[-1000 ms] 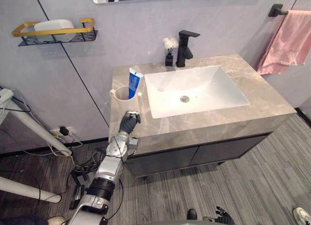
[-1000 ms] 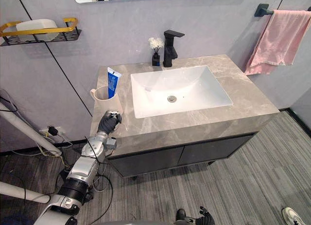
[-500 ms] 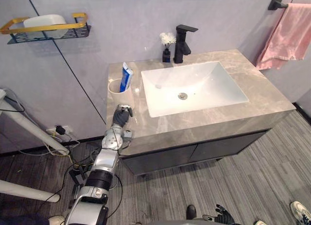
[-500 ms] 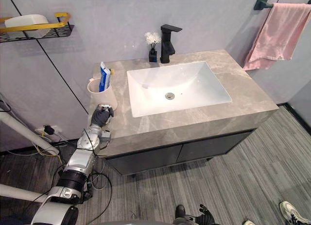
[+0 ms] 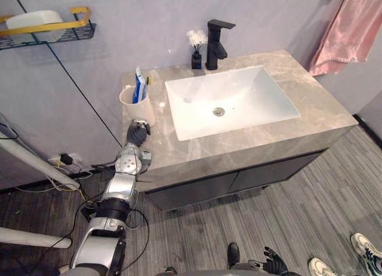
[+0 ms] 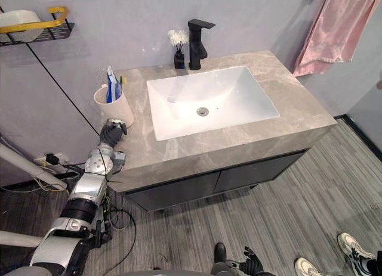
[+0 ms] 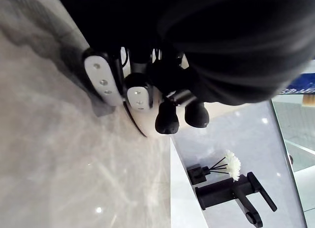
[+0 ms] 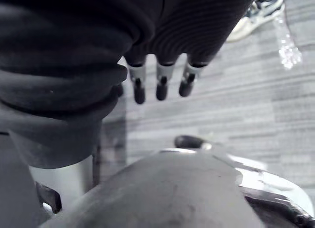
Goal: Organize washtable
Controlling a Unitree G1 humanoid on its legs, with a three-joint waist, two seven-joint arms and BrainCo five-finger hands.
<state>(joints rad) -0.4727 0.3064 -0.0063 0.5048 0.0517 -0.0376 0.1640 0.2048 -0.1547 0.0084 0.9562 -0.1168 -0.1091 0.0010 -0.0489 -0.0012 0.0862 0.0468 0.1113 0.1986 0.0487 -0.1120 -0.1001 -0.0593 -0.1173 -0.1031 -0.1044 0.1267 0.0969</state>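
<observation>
1. Washtable (image 5: 250, 139): grey marbled top with a white basin (image 5: 239, 91) sunk in the middle.
2. Cup (image 5: 138, 112): pale, upright on the counter, left of the basin and near the wall. A blue-and-white toothpaste tube (image 5: 139, 88) stands in it, leaning a little.
3. Left hand (image 5: 138, 134): on the counter just in front of the cup, up against its lower wall. Its wrist view shows the hand close to the cup's base, but I cannot tell whether it grips the cup or merely touches it.
4. Right hand (image 8: 162, 82): hangs low over the grey plank floor (image 8: 236, 90), well apart from the washtable. Its fingers are straight and loose, and it holds nothing.
5. Back edge of the counter: black faucet (image 5: 216, 40) behind the basin, with a small dark vase of white flowers (image 5: 196, 55) just beside it on the left.
6. Wall: pink towel (image 5: 349, 25) on a rail at right; gold-railed shelf (image 5: 59, 28) at left.
7. A person's shoe (image 5: 365, 247) on the floor at lower right.
</observation>
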